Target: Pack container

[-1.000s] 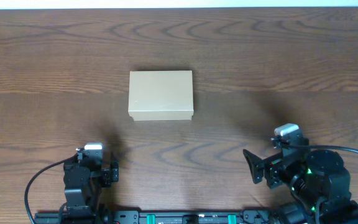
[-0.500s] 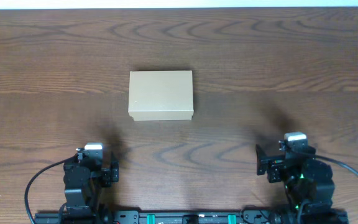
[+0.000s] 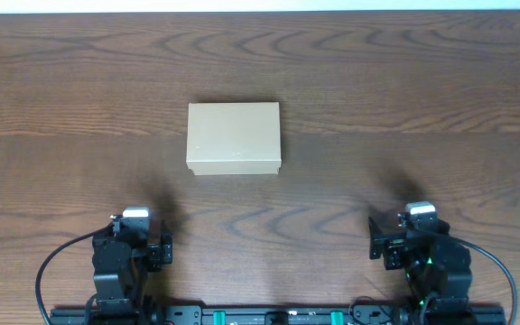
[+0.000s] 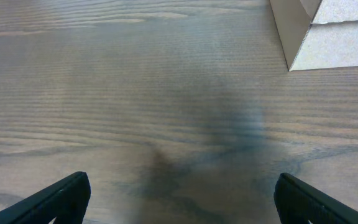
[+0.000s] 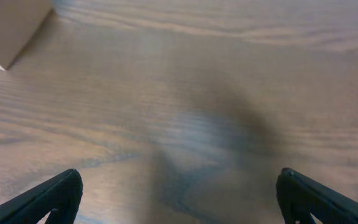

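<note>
- Right now you are looking down on a wooden table (image 3: 61, 72). The container (image 3: 233, 137), a plain tan cardboard box, is lying flat a little left of centre and farther back, well apart from both arms.
- Its top is showing as one smooth panel, so the flap lid is looking closed. I am judging that it will need lifting before anything can go inside.
- Your left gripper (image 4: 182, 202) is sitting at the near left edge with its claw spread wide. Only wood grain is showing between the two dark fingertips, so it is holding nothing.
- In the left wrist view, a corner of the box is peeking in at the far right. This arm is therefore pointing past the box's left side rather than straight at it.
- Your right gripper (image 5: 182, 199) is sitting at the near right edge, also spread wide and carrying nothing. Its camera is catching a corner of the box at the far left.
- Both arms are probably resting low and near so that the box is lying open to the overhead camera and either arm can reach forward for the lid.
- No loose items for packing are showing in any view, so I cannot tell what is meant to go in, or whether the packing is waiting to begin or is already finishing.
</note>
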